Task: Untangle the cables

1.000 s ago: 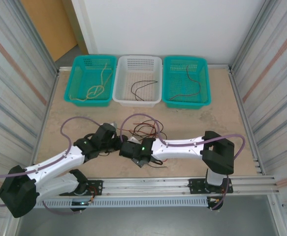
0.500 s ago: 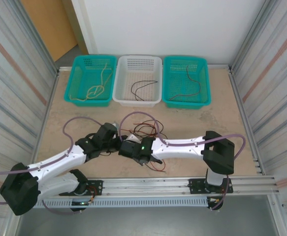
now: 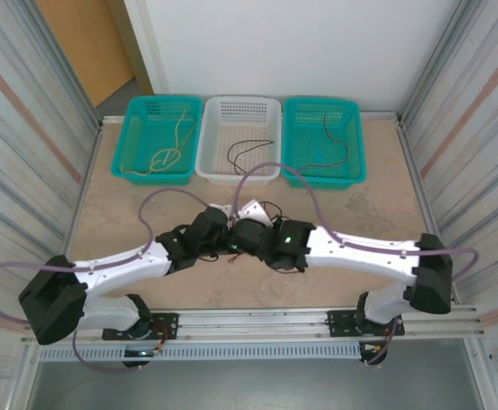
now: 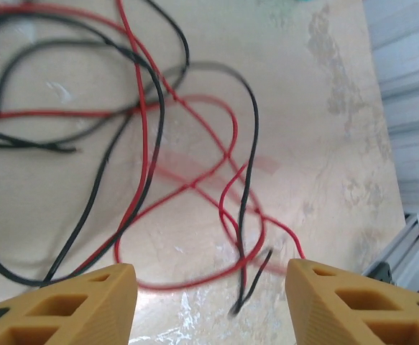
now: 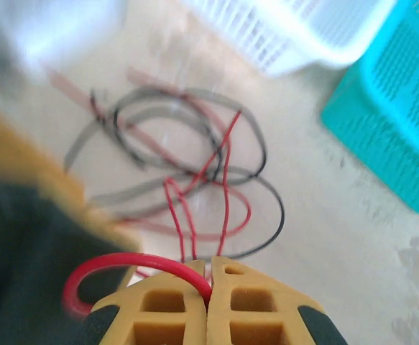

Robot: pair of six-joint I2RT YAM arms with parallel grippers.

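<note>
A tangle of thin red and black cables (image 4: 144, 136) lies on the tan table. In the top view little of the tangle (image 3: 271, 207) shows between the two wrists. My right gripper (image 5: 210, 287) is shut on a red cable (image 5: 126, 261), which loops out to the left of the pads, with more red strands rising to it from the pile (image 5: 195, 172). My left gripper (image 4: 209, 302) hangs part open well above the table, its yellow fingers (image 4: 58, 302) apart. A black cable end (image 4: 249, 284) and a red loop lie between them, untouched.
Three baskets stand along the far edge: a teal one (image 3: 157, 178) holding a tan cable (image 3: 176, 141), a white one (image 3: 237, 176) with a black cable, and a teal one (image 3: 325, 182) with dark cables. Both wrists crowd together mid-table. Metal walls flank the table.
Both arms have swung away from the near edge toward the table's middle. The right gripper closed onto the red cable and has pulled it up from the pile.
</note>
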